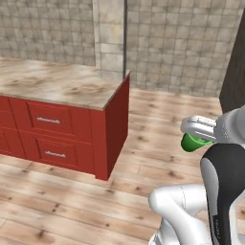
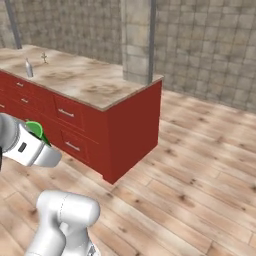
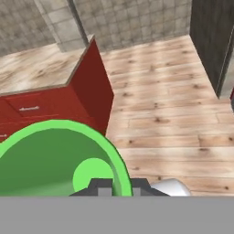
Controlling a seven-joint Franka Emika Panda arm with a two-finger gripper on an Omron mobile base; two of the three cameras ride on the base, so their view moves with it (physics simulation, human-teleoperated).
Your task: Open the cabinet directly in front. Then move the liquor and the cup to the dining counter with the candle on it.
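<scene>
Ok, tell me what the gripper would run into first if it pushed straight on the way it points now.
The gripper, shut on the green cup, points past the end of the dining counter. Straight ahead lies the wooden floor, probably first; depth is hard to judge.

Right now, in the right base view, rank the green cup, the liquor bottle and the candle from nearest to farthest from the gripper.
1. The cup: held in the shut gripper.
2. The liquor: on the dining counter, toward its far left.
3. The candle: just beyond the liquor, farther back.

smooth green cup (image 3: 55, 160), marble-topped dining counter (image 1: 57, 83), wood plank floor (image 2: 200, 170)
</scene>
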